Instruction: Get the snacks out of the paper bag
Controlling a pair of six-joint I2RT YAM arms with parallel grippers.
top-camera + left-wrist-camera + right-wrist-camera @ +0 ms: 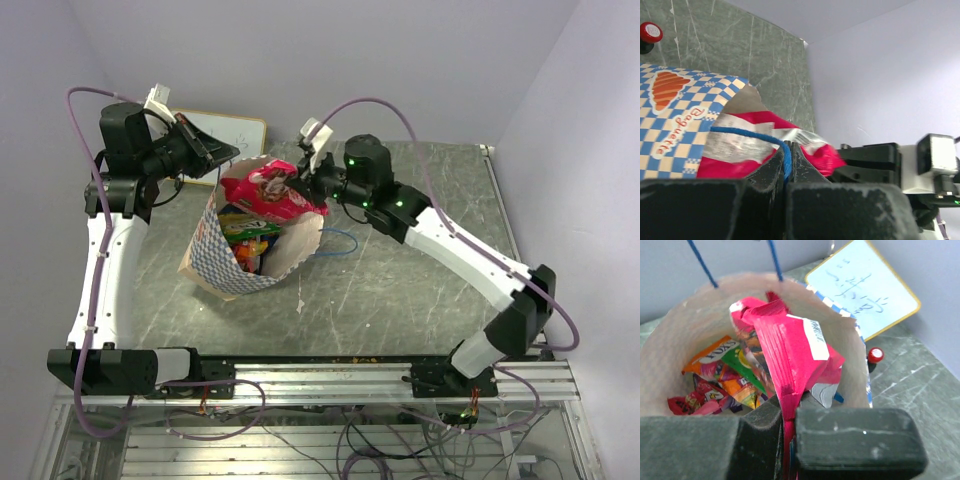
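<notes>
Across paper bag [222, 272], pink snack [262, 190] lengthwise in right pincer [303, 186]; left pincer [229, 153] clasping handle [740, 131].

The cream paper bag [222, 268], blue-and-white checkered along its lower band, stands open-mouthed on the bench [400, 290]. A large crinkled pink packet [268, 190] sticks up at its mouth, while smaller orange, green and red packets [722, 365] lie jumbled at the bottom.

The left arm [105, 260] rises steeply and the right arm [460, 250] stretches inward, the left gripper [228, 153] with its fingers pinched tight on the blue cord handle [740, 132], the right gripper [303, 185] with fingers clamped on the red snack packet [790, 355].
</notes>
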